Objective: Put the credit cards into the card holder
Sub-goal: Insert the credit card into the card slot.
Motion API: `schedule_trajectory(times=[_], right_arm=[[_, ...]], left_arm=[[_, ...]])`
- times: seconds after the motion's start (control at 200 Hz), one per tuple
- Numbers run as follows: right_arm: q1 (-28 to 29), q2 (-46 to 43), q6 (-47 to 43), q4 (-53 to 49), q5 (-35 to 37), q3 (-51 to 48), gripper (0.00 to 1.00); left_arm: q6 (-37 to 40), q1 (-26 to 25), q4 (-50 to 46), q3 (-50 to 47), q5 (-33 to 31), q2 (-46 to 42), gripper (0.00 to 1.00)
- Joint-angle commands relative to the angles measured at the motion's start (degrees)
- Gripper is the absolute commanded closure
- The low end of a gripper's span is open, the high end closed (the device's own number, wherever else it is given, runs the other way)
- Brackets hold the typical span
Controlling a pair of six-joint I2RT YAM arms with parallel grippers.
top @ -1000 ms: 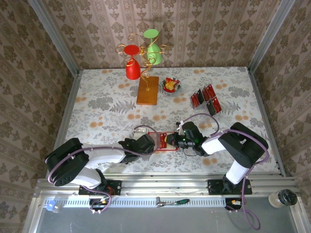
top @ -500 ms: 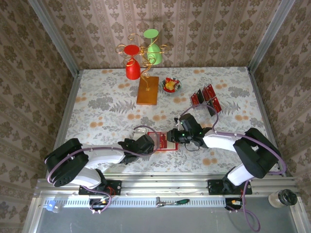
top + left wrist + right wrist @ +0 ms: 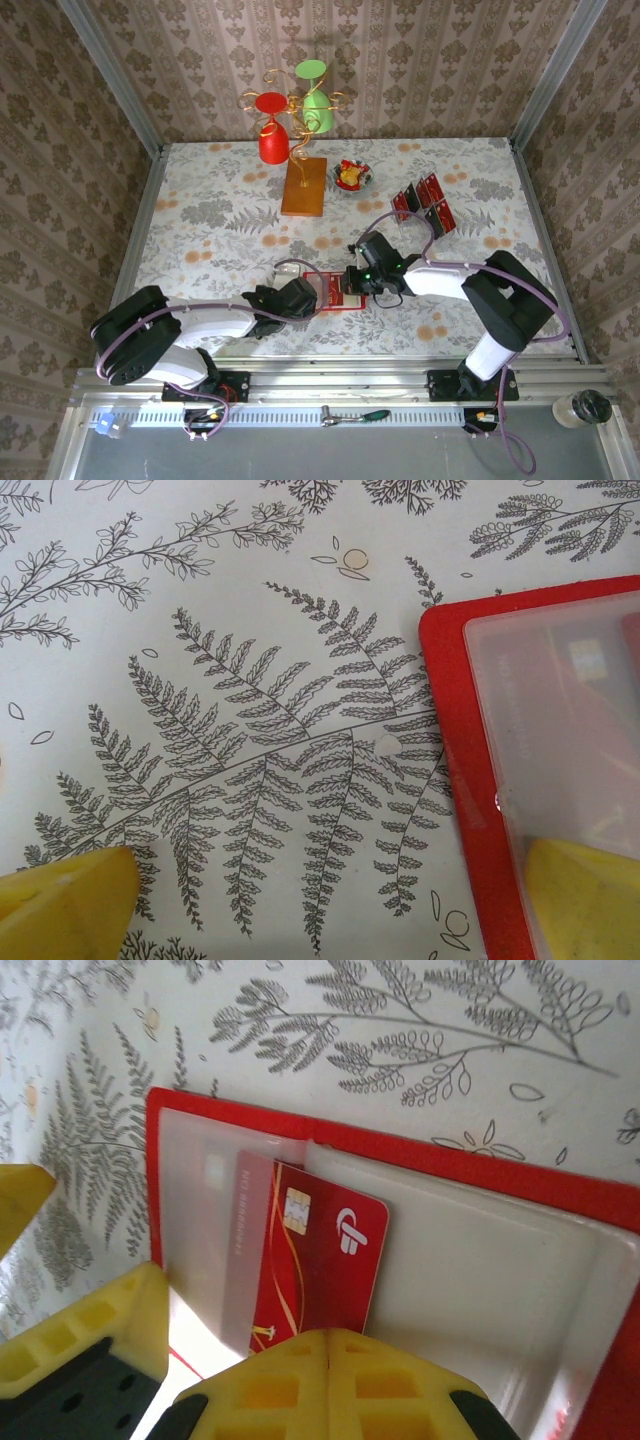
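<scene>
The red card holder (image 3: 332,291) lies open on the patterned table (image 3: 220,215), its pale clear pockets up (image 3: 480,1290). One red credit card (image 3: 325,1255) sits partly slid under the left clear pocket. My right gripper (image 3: 328,1338) (image 3: 351,281) is shut, its joined tips on that card's near end. My left gripper (image 3: 330,880) (image 3: 311,294) is open at the holder's left edge (image 3: 455,730), one yellow finger (image 3: 585,900) resting on the clear pocket. More red cards with black bands (image 3: 424,205) stand at the back right.
A wire stand with a red cup (image 3: 273,143) and a green cup (image 3: 318,110) rises from an orange wooden slab (image 3: 304,186) at the back. A small bowl of sweets (image 3: 352,176) sits beside it. Patterned walls close in the table.
My right gripper has turned a little but stayed over the holder. The left arm has stayed put.
</scene>
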Motion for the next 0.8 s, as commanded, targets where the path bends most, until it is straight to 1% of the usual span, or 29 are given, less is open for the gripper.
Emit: schedule_trajectory(times=[0.0,0.3,0.445,0.625,0.795], right_arm=[[0.78,1.94,-0.48,-1.06,-0.35,1.99,1.0],[2.99,6.22,0.67,-0.2,-0.97,4.66,1.0],[3.86,7.49,1.2,-0.28,-1.63,6.4,1.0],[4.01,5.34,0.95,-1.79,-1.31,7.33,1.0],[4.06,2.03,-0.25,-4.38,0.42,7.55,1.0]], left_arm=[[-0.43,-0.16,-2.26,-1.62,-0.8,-0.45,0.0],[-0.31,-0.13,-2.06,-1.38,-0.71,-0.7,0.0],[-0.25,0.01,-3.35,-0.55,-0.8,-3.11,0.0],[-0.07,2.3,-5.33,-0.37,-0.76,-8.41,0.0],[0.96,4.95,-5.81,-1.17,0.49,-10.68,0.0]])
